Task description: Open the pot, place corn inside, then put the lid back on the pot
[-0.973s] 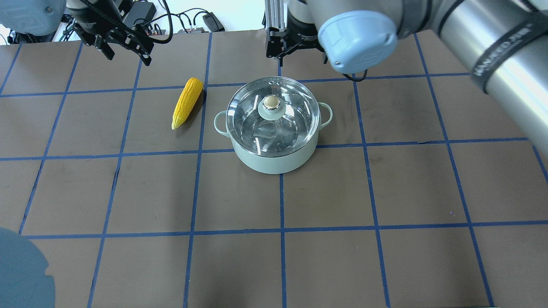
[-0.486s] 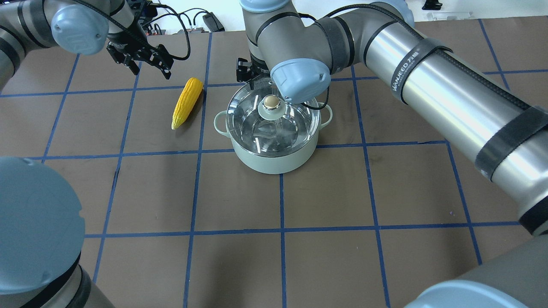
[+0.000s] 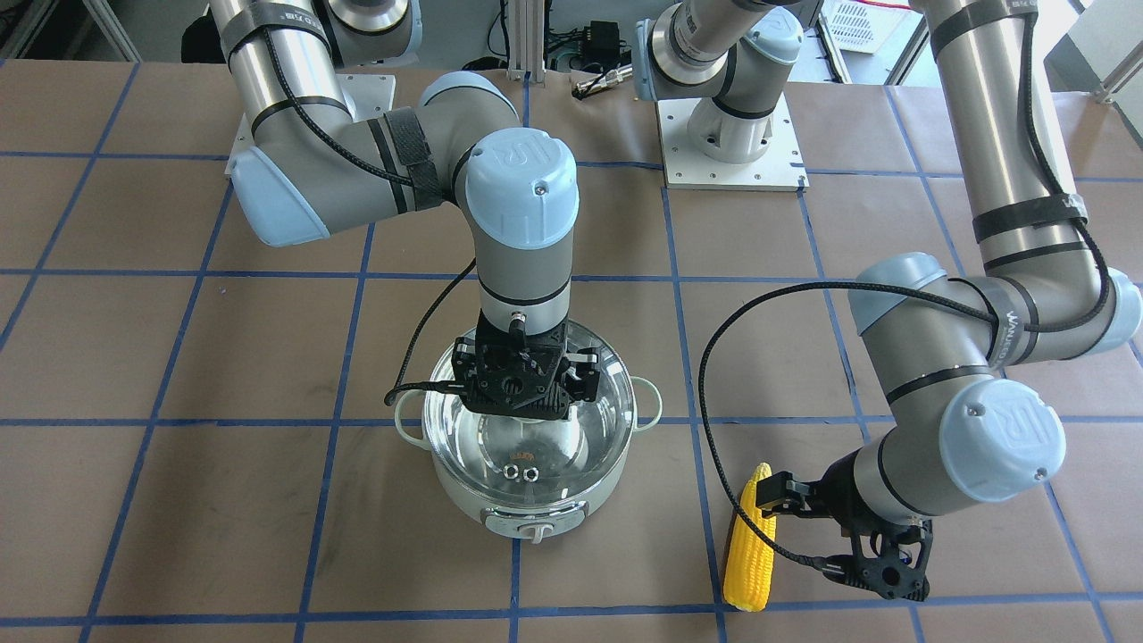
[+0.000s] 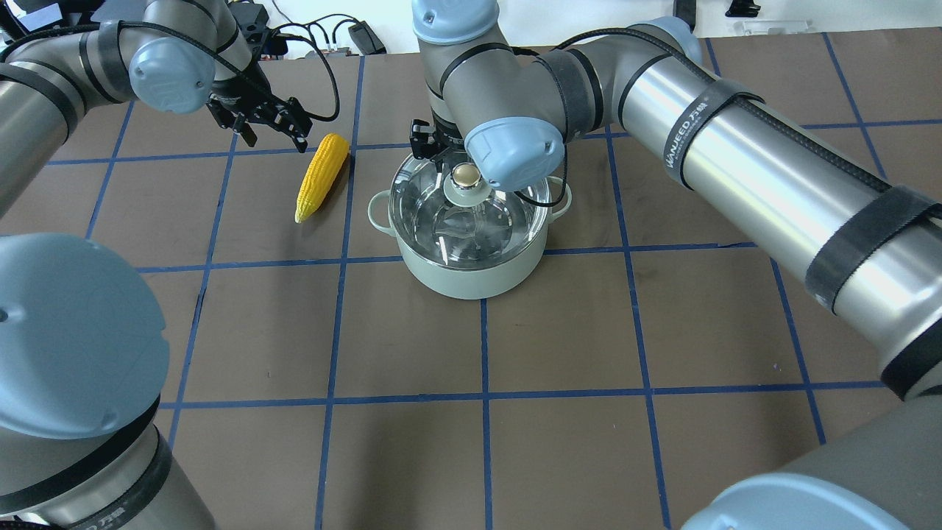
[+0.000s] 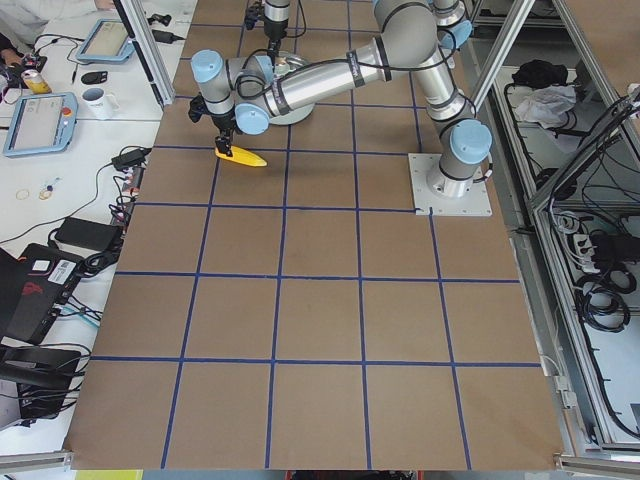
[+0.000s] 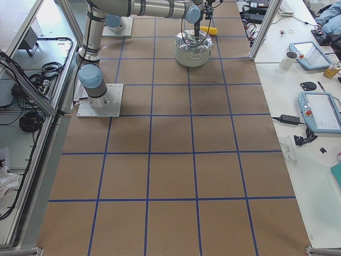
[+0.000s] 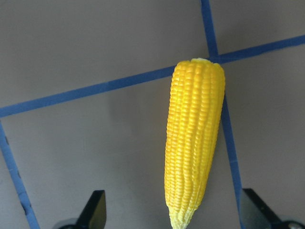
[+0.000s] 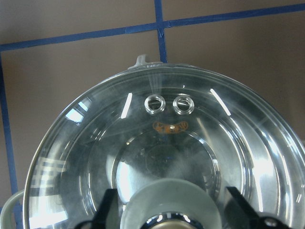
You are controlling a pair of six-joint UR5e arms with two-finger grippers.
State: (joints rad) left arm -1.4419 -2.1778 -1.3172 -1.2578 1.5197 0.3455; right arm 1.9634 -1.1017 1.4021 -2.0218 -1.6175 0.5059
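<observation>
From the front, shows the pot (image 3: pixel 536 518) standing toward the far edge of the table (image 3: pixel 179 536), away from the robot, with the lid (image 3: pixel 500 455) sitting on top. Shows the right gripper (image 3: pixel 522 413) hanging right over the lid, and the corn (image 3: pixel 750 545) lying flat beside the pot, on the side of the table's left edge. From overhead, shows the beige knob (image 4: pixel 465 175) in the middle of the lid, and the left gripper (image 4: pixel 274 140) with fingers (image 4: pixel 298 140) spread wide, close to the corn's fat end. From the left end, shows the corn as a tiny yellow bit; from the right end, shows the pot far off. Cannot tell the fingers in either. From the left wrist, shows two dark fingertips (image 7: pixel 97 210) far apart, pinching nothing, with the corn's thin end between them. From the right wrist, shows both fingers spread, one on each side of the knob, not yet squeezing it.
</observation>
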